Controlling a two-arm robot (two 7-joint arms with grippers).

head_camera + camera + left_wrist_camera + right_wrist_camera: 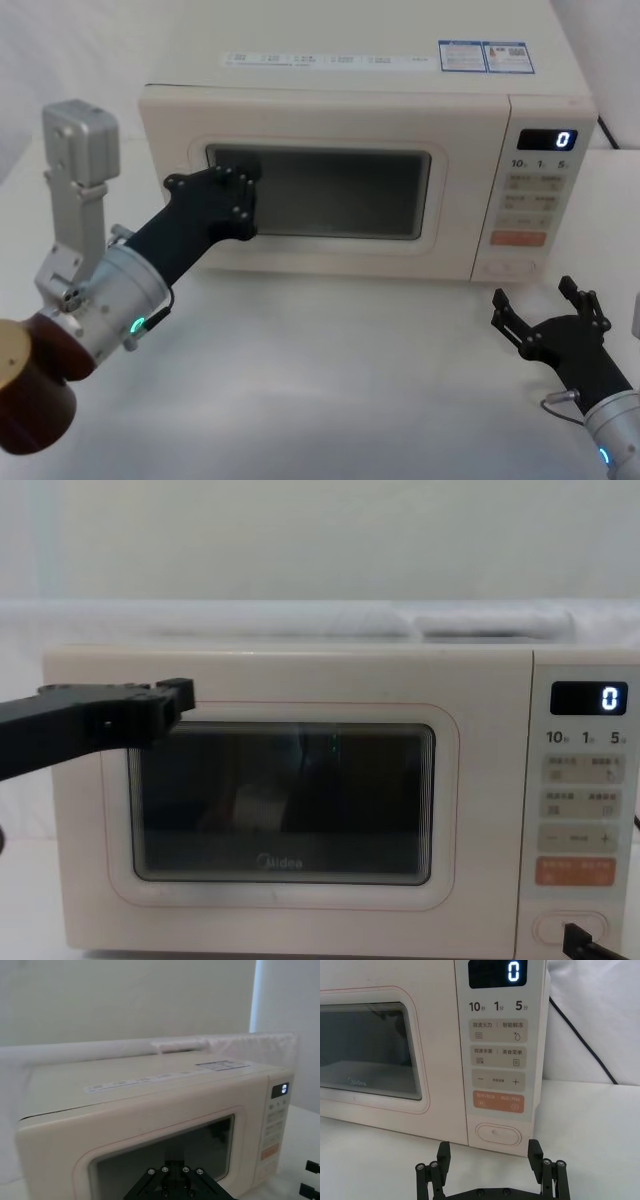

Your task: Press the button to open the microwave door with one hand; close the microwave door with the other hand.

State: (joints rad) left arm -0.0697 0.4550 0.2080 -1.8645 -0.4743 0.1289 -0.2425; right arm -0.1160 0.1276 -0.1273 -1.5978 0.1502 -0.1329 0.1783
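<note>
1. Now the microwave (330, 170) sits at the far side of the tabletop (330, 380), and its door (290, 800) looks flush with the front, so the step in hand is likely the last push of closing, or checking that it has latched.
2. To do that well, I would push straight in on the door's right part, next to the panel, press evenly until the latch catches, and then draw the arm straight back toward the near side.
3. The left tool (240, 185) is at the upper left corner of the door's window. From the head view it seems to touch the door; the chest view shows it in front of the door, but contact is not certain.
4. The left tool is clenched; its tips point into the door. It holds nothing.
5. The right tool (545, 310) hangs low at the near right, just in front of the button (498, 1135) at the foot of the panel, apart from it.
6. Its fingers (443, 1152) are spread wide, released, grasping nothing, with the button showing between them in the right wrist view.
</note>
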